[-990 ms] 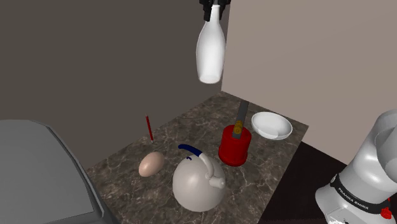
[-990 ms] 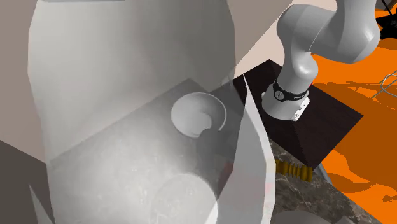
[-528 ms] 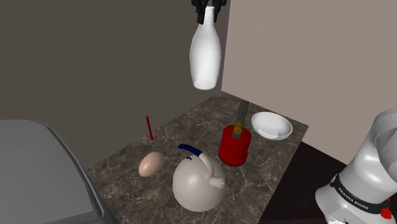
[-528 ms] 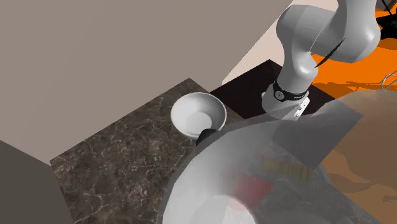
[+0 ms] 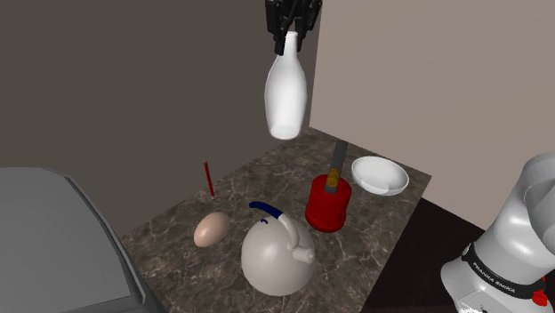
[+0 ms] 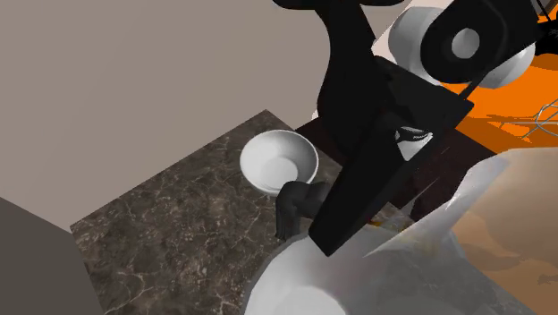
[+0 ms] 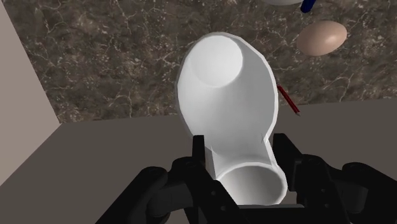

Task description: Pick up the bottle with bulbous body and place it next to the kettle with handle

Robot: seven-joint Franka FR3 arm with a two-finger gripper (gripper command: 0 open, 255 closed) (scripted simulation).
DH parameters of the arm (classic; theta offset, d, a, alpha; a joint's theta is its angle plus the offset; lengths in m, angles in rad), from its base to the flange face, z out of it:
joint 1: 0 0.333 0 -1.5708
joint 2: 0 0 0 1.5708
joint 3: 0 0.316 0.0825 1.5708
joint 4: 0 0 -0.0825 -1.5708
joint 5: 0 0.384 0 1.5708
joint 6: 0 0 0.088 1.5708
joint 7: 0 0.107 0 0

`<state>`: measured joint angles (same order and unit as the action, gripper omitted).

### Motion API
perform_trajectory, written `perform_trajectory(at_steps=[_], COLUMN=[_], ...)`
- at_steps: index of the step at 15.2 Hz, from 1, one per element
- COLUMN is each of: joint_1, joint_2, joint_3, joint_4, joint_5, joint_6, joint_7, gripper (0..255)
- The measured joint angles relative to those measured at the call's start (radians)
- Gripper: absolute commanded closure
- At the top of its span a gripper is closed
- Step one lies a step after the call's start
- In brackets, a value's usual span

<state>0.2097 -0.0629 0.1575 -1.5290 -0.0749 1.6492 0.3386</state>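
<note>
**Shoulder view: bottle clamped at the neck, hanging high over the counter**

- White bottle (image 5: pixel 286 93) hangs upright in the air with its neck up and its bulbous body down. It is well above the dark marble countertop (image 5: pixel 178 227) and touches nothing on it.
- Black gripper (image 5: pixel 291 34) comes down from the top edge and clasps the neck. Wrist view confirms it: the fingers (image 7: pixel 199 149) sit part-way closed against both sides of the neck of the bottle (image 7: pixel 229 108), and the gripper (image 7: pixel 240 151) looks straight down the body to the base.
- Kettle (image 5: pixel 277 258) stands on the near part of the counter, well below the bottle and nearer the camera. It has a pale round body and a blue-tipped handle (image 5: pixel 267 211) arching over the top.
- Red container (image 5: pixel 328 203) stands just beside the kettle, toward the shoulder view's right, with a dark grey handle sticking up from it.
- White bowl (image 5: pixel 380 174) sits behind the red container near the counter's far corner. It is also clear in the second exterior view (image 6: pixel 278 161), next to the wall.
- Tan egg-shaped object (image 5: pixel 212 229) lies just beside the kettle, toward the shoulder view's left. In the wrist view (image 7: pixel 322 37) it shows beyond the bottle.
- Thin red stick (image 5: pixel 209 178) stands behind the egg-shaped object, close to the wall. Wrist view shows it (image 7: pixel 287 100) just past the bottle's side.
- Grey rounded surface (image 5: pixel 53 240) takes up the shoulder view's lower left, alongside the counter.
- Arm base (image 5: pixel 507 249) is at the lower right on its dark stand.
- Second exterior view: the gripper (image 6: pixel 376 134) is very close to the camera, a large black shape that hides much of the counter (image 6: pixel 179 224). I cannot identify the pale shape under it.
</note>
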Motion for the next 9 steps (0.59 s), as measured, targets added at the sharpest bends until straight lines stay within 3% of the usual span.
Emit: perform_trajectory(at_steps=[9], joint_1=[-0.002], joint_2=[-0.038], joint_3=[-0.004], joint_4=[-0.170], joint_5=[0.005], joint_6=[0.132], joint_7=[0.004], gripper=[255])
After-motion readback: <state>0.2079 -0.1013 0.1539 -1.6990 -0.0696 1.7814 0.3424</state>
